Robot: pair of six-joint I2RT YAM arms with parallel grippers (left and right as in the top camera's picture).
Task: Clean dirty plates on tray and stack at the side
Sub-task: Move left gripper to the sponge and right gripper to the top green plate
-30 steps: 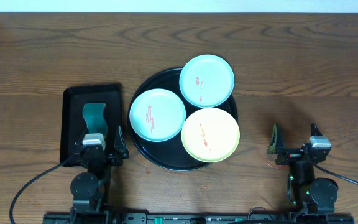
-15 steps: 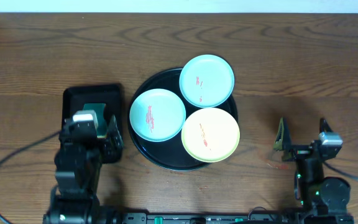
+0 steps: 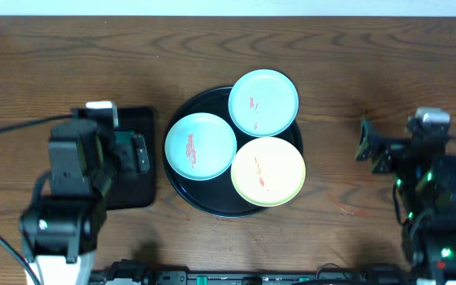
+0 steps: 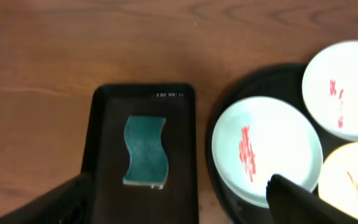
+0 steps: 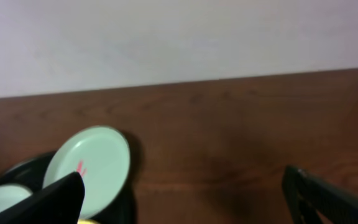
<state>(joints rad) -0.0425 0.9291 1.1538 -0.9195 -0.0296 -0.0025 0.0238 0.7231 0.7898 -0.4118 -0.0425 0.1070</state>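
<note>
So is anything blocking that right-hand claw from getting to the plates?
Nothing visible does. Only bare table lies between the right gripper and the tray. The nearest plates, the far mint plate and the yellow plate, lie uncovered.

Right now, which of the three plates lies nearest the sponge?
The mint-blue plate at the left of the round tray, bearing one long red smear. The other mint-blue plate and the yellow plate lie further right.

Dark brown wooden table (image 3: 307,47) with marked grain, a large round black tray (image 3: 199,101) set near its middle, a smaller rectangular black tray (image 4: 182,162) laid just to the left, a narrow strip of wood left between them.
</note>
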